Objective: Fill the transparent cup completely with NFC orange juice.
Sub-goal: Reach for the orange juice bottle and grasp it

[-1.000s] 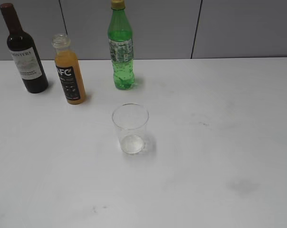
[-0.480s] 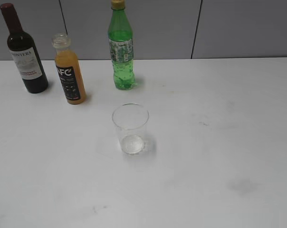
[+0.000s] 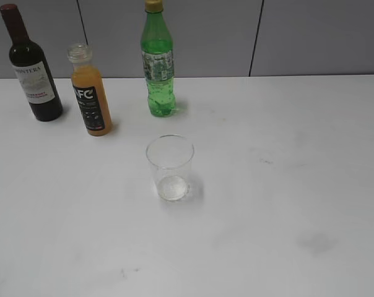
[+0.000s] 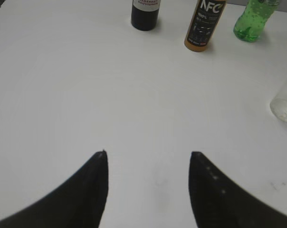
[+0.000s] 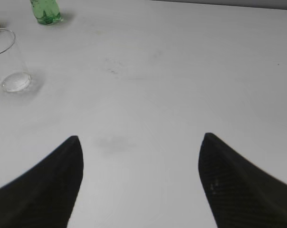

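Three bottles are standing along the back of the white table [image 3: 286, 185]: a dark wine bottle with a white label [image 3: 32, 71], a small clear bottle of opaque orange NFC juice with a black label [image 3: 91, 93] just beside it, uncapped, and a green plastic soda bottle [image 3: 157, 62]; the small clear plastic tumbler [image 3: 169, 167] is sitting upright and empty nearer the front; the left gripper [image 4: 148, 161] and right gripper [image 5: 139, 142] are both hovering with jaws apart, holding nothing.
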Available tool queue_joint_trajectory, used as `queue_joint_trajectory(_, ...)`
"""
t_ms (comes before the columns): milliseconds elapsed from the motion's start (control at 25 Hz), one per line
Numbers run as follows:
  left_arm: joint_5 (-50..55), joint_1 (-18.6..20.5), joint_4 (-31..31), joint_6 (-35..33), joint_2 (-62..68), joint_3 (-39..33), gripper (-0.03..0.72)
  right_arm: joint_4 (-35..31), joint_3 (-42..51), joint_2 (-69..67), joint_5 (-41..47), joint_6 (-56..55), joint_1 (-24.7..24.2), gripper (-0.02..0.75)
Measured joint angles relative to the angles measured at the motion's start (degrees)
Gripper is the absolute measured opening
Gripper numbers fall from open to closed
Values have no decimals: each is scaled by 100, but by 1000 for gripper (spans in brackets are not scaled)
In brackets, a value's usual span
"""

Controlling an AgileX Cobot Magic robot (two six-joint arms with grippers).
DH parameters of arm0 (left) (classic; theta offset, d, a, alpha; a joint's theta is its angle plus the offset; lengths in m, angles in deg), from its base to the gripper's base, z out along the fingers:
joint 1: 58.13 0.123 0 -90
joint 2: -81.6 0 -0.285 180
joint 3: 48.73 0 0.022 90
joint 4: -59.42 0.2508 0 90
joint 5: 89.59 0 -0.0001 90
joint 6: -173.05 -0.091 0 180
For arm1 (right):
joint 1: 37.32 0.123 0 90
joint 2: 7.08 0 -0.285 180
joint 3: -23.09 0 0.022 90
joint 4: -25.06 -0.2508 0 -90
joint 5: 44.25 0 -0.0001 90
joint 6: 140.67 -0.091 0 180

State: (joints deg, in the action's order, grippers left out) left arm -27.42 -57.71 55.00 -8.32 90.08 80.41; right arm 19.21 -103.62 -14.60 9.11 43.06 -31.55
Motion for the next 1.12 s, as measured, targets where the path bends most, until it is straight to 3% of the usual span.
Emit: queue_joint_trajectory(1120, 0, 0, -2, 0, 0, 0, 421, 0, 0, 0, 0, -5, 0, 587)
